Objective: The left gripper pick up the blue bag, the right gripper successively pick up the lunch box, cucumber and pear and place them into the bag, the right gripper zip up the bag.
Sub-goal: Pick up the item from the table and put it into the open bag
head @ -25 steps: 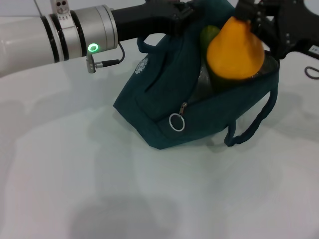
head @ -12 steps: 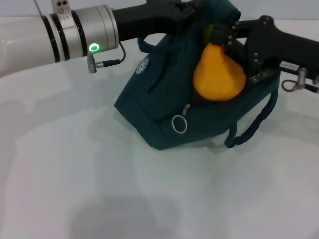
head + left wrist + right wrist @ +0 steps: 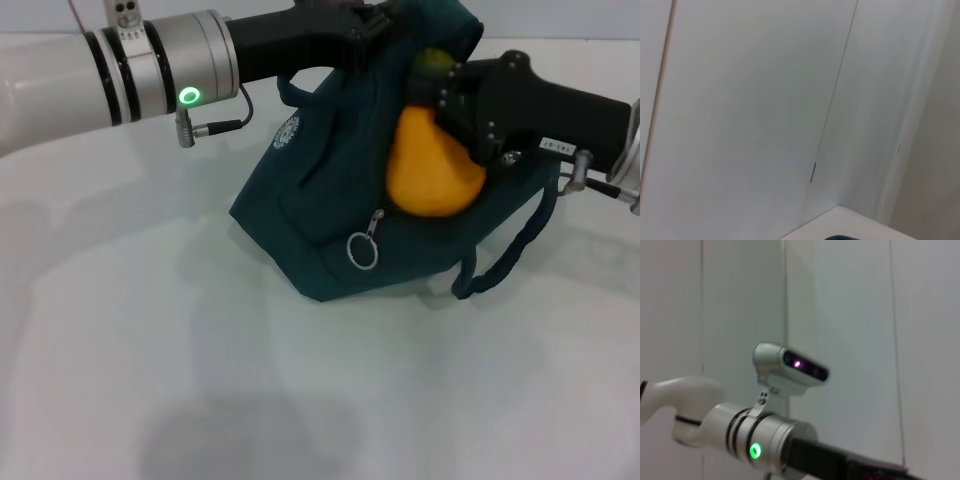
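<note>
Here the right pincer (image 3: 450, 100) grips the pear (image 3: 432, 170) at the blue bag (image 3: 320, 200); logo unreadable.

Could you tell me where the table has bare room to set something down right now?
The table is bare along the whole near side, in front of the blue bag, and on the robot's left under the left arm. It is crowded at the bag's mouth, where the right gripper holds the pear, with the cucumber behind it.
</note>
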`<move>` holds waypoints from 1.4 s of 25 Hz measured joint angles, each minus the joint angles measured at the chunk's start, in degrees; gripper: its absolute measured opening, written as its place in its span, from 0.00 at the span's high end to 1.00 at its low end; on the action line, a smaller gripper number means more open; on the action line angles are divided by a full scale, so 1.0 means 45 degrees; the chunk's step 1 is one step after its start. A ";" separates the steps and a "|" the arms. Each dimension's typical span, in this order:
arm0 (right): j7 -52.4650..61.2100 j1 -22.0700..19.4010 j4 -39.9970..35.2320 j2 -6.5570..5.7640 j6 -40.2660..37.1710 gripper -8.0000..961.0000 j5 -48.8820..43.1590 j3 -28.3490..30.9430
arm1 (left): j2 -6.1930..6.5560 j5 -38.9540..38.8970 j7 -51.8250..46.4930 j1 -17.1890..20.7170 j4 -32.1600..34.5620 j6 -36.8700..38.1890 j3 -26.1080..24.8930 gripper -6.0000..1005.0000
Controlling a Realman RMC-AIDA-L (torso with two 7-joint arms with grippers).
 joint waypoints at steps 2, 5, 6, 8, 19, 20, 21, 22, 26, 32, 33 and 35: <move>-0.0167 -0.0104 0.0010 -0.0001 0.0055 0.96 0.0427 -0.0002 | 0.0000 0.0000 -0.0002 -0.0003 -0.0003 -0.0001 0.0000 0.95; -0.0616 -0.0239 0.0034 -0.0003 0.0086 0.96 0.1179 -0.0023 | 0.0000 0.0000 -0.0004 -0.0036 -0.0009 -0.0001 -0.0001 0.95; -0.0721 -0.0272 0.0041 -0.0002 0.0091 0.96 0.1306 -0.0068 | 0.0000 0.0000 -0.0005 -0.0053 -0.0013 -0.0001 0.0006 0.95; -0.0842 -0.0288 0.0055 -0.0016 0.0208 0.95 0.1419 -0.0327 | 0.0000 -0.0030 -0.0014 -0.0078 -0.0023 -0.0003 0.0078 0.95; -0.1217 -0.0323 0.0220 -0.0028 0.0586 0.92 0.1476 -0.1515 | 0.0001 -0.0406 0.0034 -0.0089 -0.0027 -0.0076 0.0332 0.95; -0.1217 -0.0356 0.0220 -0.0035 0.0446 0.92 0.1477 -0.1518 | 0.0001 -0.0409 0.0035 -0.0093 -0.0027 -0.0081 0.0333 0.95; -0.1216 -0.0388 0.0220 -0.0044 0.0306 0.92 0.1478 -0.1516 | 0.0001 -0.0409 0.0035 -0.0093 -0.0027 -0.0081 0.0333 0.95; -0.1214 -0.0447 0.0218 -0.0054 0.0105 0.92 0.1480 -0.1500 | 0.0001 -0.0411 0.0037 -0.0094 -0.0028 -0.0086 0.0333 0.95; -0.1113 -0.0832 0.0091 -0.0080 -0.0372 0.80 0.2026 -0.1382 | 0.0000 -0.0429 0.0044 -0.0071 -0.0025 -0.0119 0.0332 0.95; -0.1498 -0.2533 -0.0317 -0.0399 -0.2194 0.63 0.3165 -0.1403 | 0.0002 -0.0448 0.0046 0.0006 -0.0023 -0.0136 0.0328 0.95; -0.1493 -0.2866 -0.0576 -0.0517 -0.2482 0.60 0.2919 -0.1430 | 0.0001 -0.0455 0.0046 0.0013 -0.0023 -0.0136 0.0324 0.95; -0.1250 -0.3541 -0.1426 -0.0834 -0.2943 0.55 0.1703 -0.1478 | 0.0007 -0.0456 0.0047 0.0016 -0.0023 -0.0144 0.0323 0.95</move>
